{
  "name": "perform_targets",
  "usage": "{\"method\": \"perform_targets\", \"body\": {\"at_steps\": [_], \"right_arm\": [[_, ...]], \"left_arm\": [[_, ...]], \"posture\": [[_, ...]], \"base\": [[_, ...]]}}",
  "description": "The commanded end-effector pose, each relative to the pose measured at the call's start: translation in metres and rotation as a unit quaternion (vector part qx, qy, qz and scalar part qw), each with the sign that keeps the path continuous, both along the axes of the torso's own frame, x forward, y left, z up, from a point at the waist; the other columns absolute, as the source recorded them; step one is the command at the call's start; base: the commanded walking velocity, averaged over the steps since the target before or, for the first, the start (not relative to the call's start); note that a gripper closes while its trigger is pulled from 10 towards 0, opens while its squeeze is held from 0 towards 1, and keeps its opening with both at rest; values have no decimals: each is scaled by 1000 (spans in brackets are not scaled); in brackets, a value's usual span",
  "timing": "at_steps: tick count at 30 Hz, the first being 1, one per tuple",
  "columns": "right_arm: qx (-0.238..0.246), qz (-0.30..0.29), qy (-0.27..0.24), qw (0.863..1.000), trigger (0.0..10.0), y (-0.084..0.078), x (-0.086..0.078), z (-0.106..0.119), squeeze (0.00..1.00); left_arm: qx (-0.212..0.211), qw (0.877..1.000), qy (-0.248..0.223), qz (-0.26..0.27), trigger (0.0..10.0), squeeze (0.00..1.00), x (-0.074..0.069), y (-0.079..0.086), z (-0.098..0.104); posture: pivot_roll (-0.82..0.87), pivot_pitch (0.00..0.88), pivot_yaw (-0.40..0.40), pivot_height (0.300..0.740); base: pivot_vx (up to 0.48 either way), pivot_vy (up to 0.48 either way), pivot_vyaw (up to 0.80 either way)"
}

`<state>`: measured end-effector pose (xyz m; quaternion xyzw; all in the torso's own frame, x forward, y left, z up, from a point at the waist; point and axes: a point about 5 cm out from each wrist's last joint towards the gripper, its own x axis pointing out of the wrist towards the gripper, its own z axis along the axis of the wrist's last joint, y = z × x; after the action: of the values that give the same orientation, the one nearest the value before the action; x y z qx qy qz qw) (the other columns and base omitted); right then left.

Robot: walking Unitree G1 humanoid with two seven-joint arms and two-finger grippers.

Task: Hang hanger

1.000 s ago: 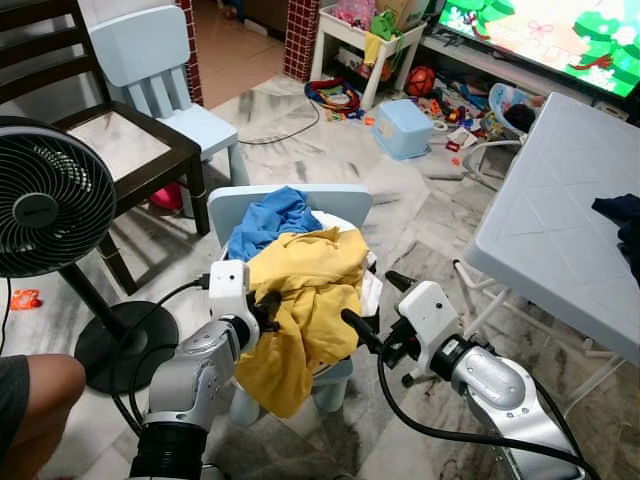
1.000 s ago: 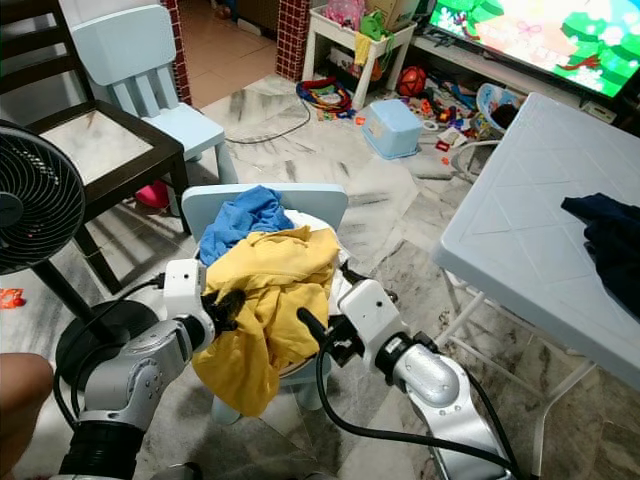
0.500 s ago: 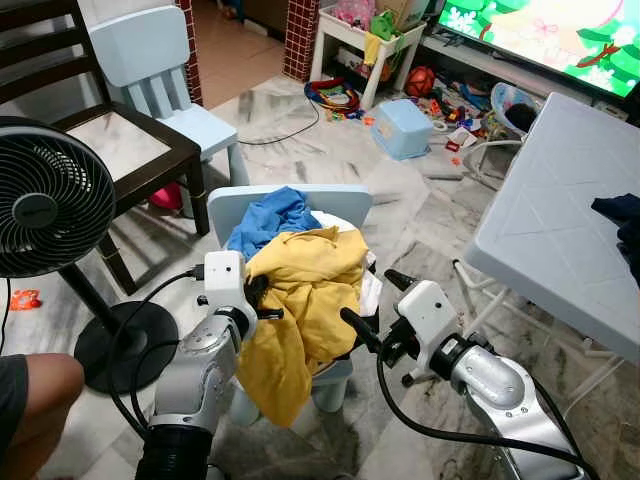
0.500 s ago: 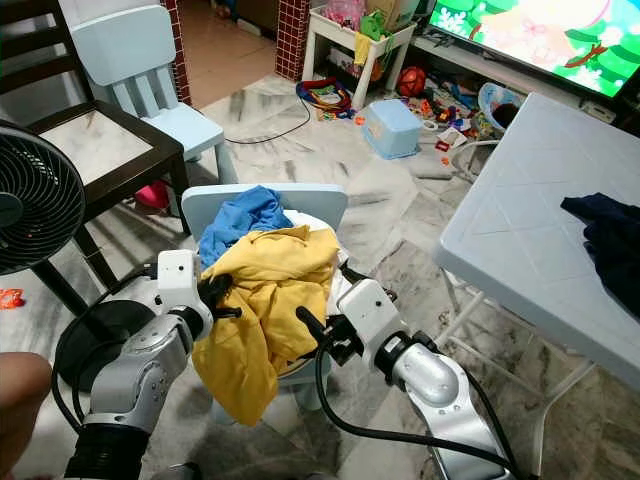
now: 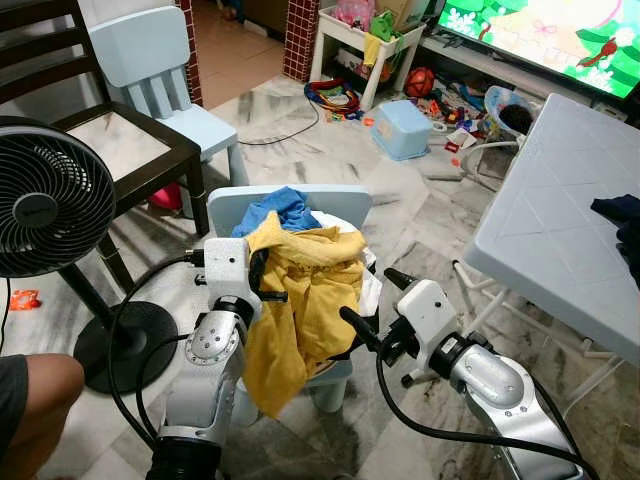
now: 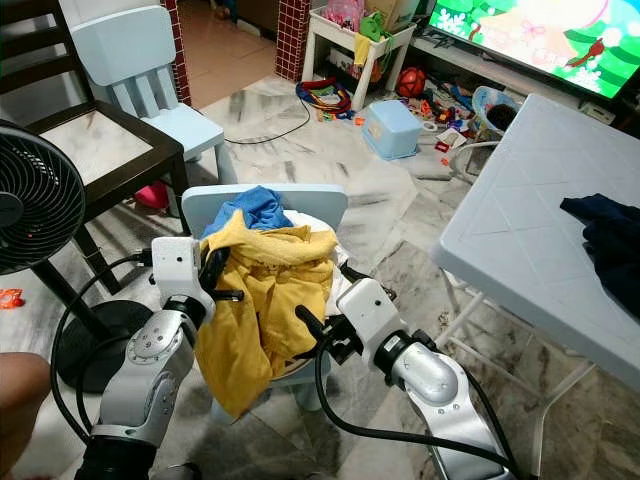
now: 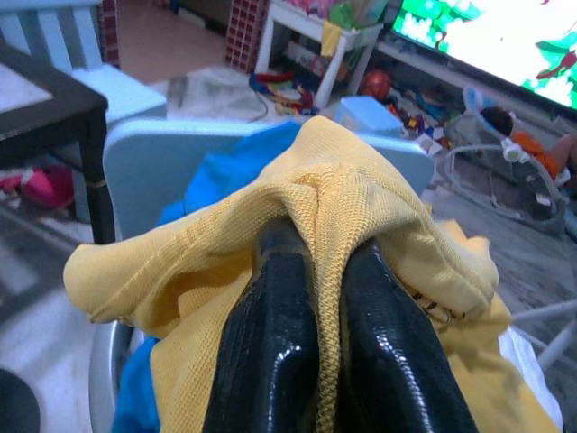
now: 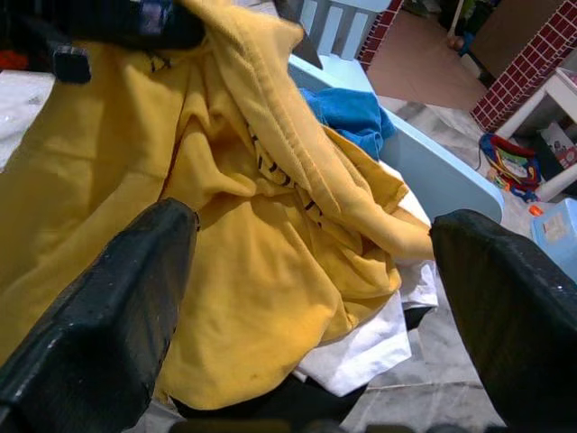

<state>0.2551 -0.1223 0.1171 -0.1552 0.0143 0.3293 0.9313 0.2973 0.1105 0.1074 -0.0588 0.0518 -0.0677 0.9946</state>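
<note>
A yellow shirt point(image 5: 310, 290) is heaped on a small light blue chair point(image 5: 345, 200), over a blue garment point(image 5: 278, 210) and a white one point(image 5: 370, 290). My left gripper point(image 5: 258, 275) is shut on a fold of the yellow shirt and holds it up at the pile's left side, so the cloth hangs down from the fingers. In the left wrist view the fold point(image 7: 329, 207) is pinched between the two black fingers point(image 7: 270, 325). My right gripper point(image 5: 375, 305) stands open just right of the pile, its fingers point(image 8: 99, 298) spread wide before the yellow cloth point(image 8: 225, 271), holding nothing.
A standing fan point(image 5: 50, 200) and a dark wooden chair point(image 5: 120, 140) are on the left, with a second light blue chair point(image 5: 150, 60) behind. A pale table point(image 5: 560, 230) with a dark garment point(image 5: 620, 215) stands on the right. A person's knee point(image 5: 35, 390) is at lower left. Toys and a blue box point(image 5: 405, 128) litter the far floor.
My left gripper has risen with the yellow shirt's fold, pulling the cloth up off the pile. The right gripper has stayed where it was.
</note>
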Motion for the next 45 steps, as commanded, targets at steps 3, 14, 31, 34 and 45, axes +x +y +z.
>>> {"method": "perform_targets", "body": {"at_steps": [3, 14, 31, 34, 45], "right_arm": [[-8, 2, 6, 1000, 10000, -3, 1, -3, 0], [-12, 7, 7, 1000, 10000, -2, 0, -5, 0], [-18, 13, 9, 1000, 10000, -3, -4, -7, 0], [-20, 13, 10, 1000, 10000, -3, -5, -7, 0], [-21, 16, 11, 1000, 10000, -2, -6, -8, 0]], "left_arm": [[-1, 999, 41, -13, 0, 0, -8, -8, -17], [40, 991, 124, -27, 10000, 1000, -20, -9, -44], [54, 992, 114, -1, 10000, 0, -32, 1, -10], [40, 995, 97, 0, 10000, 0, -26, 1, 7], [33, 990, 133, -9, 10000, 0, -18, 10, -4]], "posture": [[-29, 112, -185, 740], [-31, 111, -187, 740], [-25, 127, -187, 740], [-27, 129, -188, 740], [-31, 131, -187, 740]], "base": [[0, 0, 0], [0, 0, 0], [0, 0, 0], [0, 0, 0], [0, 0, 0]]}}
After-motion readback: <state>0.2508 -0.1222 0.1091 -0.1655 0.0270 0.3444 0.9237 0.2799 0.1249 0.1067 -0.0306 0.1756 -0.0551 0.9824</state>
